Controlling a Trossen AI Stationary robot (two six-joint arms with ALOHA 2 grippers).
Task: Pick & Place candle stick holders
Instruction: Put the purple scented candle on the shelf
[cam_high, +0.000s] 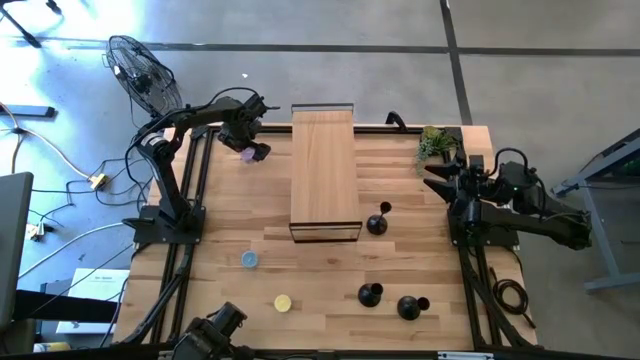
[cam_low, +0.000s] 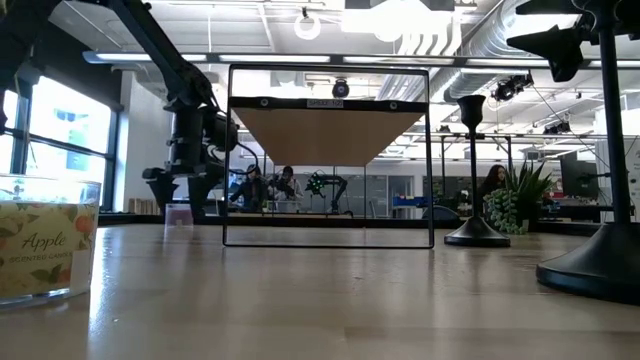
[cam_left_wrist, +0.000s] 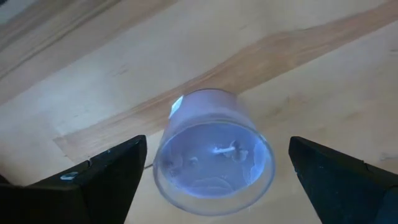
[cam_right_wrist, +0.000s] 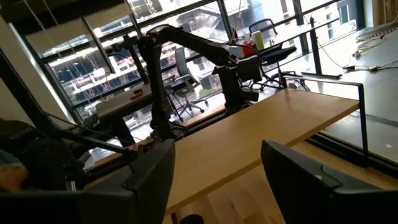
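Note:
Three black candle stick holders stand on their round bases on the wooden table: one (cam_high: 377, 223) beside the shelf and two (cam_high: 370, 294) (cam_high: 409, 307) near the front edge. In the low view two holders stand upright. My left gripper (cam_high: 250, 150) hangs open at the far left, pointing down. Its fingers (cam_left_wrist: 106, 180) stand on either side of a lavender candle jar (cam_left_wrist: 212, 152) without touching it. My right gripper (cam_right_wrist: 217, 186) waits open at the table's right edge, with nothing between its fingers.
A wooden shelf on a black wire frame (cam_high: 324, 172) stands mid-table at the back. A small plant (cam_high: 434, 143) is at the far right. A blue candle (cam_high: 249, 260) and a yellow one (cam_high: 283, 302) sit front left. An "Apple" candle jar (cam_low: 45, 240) is near the low camera.

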